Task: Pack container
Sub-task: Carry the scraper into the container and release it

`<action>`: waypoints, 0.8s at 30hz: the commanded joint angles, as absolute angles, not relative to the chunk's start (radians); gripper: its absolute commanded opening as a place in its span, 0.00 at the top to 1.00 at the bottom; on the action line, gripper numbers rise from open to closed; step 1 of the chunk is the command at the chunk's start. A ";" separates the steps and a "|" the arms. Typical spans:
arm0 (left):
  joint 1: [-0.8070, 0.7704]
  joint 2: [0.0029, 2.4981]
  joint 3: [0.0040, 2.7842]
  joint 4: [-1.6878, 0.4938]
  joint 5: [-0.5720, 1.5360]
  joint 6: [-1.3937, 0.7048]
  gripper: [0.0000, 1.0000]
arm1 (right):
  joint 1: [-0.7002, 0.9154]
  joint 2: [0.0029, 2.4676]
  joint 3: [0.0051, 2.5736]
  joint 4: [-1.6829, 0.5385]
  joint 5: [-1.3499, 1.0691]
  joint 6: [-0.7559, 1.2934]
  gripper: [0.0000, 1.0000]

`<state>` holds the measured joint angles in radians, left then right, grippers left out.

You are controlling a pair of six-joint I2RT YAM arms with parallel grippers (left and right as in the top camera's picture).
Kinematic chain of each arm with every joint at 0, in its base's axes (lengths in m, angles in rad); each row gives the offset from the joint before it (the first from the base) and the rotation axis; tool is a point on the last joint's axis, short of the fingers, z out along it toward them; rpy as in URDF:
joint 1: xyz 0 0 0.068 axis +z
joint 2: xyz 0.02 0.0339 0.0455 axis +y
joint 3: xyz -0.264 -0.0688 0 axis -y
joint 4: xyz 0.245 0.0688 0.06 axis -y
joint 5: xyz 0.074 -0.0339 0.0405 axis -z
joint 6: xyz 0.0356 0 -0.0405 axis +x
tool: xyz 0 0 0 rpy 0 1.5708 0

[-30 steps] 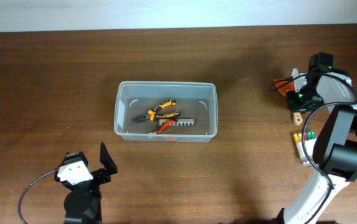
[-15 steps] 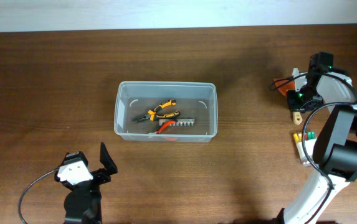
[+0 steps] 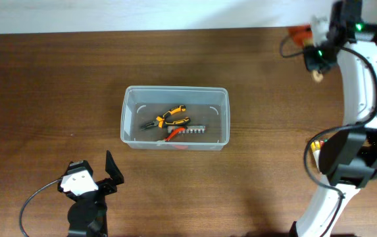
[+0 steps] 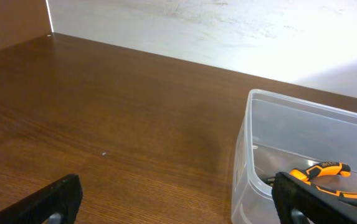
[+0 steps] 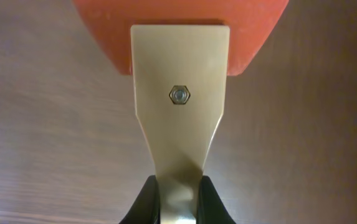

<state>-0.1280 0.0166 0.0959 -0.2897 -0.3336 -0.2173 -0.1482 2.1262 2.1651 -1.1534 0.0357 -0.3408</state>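
So the container (image 3: 175,89) sits pretty much in the middle of the table (image 3: 43,99), long side running left to right, upright and open on top. Inside there's a pair of orange and black pliers (image 3: 168,118) lying roughly in the centre. A grey bit strip (image 3: 188,131) lies just nearer than them, close to the near wall. There's also something red-orange (image 3: 173,137) right by the strip, but I can't make out what it is.

The left gripper (image 4: 177,202) is down at the near left, well apart from the container. From its wrist view the two black fingers (image 4: 53,202) are spread wide with only bare wood between them, so it's got nothing in it. The container's left corner shows on the right side of that view, with the pliers' handles visible through the clear wall.

The right gripper (image 5: 178,199) is way over at the far right of the table, well apart from the container. It's pinched tight on a tool (image 5: 179,124) with a flat tan handle, a small hex nut in the middle and an orange-red head at the far end. The fingertips (image 5: 146,199) press against both sides of the narrow end of the handle. The blurry wood grain behind it is the table, and the tool hangs above it.
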 commanded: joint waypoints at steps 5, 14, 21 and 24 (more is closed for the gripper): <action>-0.131 0.012 0.093 -0.292 -0.337 -0.208 0.01 | 0.074 2.082 2.480 -1.303 0.005 -0.370 0.96; -0.131 0.012 0.093 -0.292 -0.337 -0.208 0.01 | 0.339 2.084 2.484 -1.448 -0.197 -0.689 0.96; -0.131 0.012 0.093 -0.292 -0.337 -0.208 0.01 | 0.435 2.084 2.367 -1.466 -0.327 -0.855 0.96; -0.131 0.012 0.093 -0.292 -0.337 -0.208 0.01 | 0.458 2.084 2.272 -1.459 -0.363 -0.918 0.96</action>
<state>-0.1280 0.0166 0.0959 -0.2901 -0.3336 -0.2173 0.4381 2.1086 2.3520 -1.4628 -0.2684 -0.7979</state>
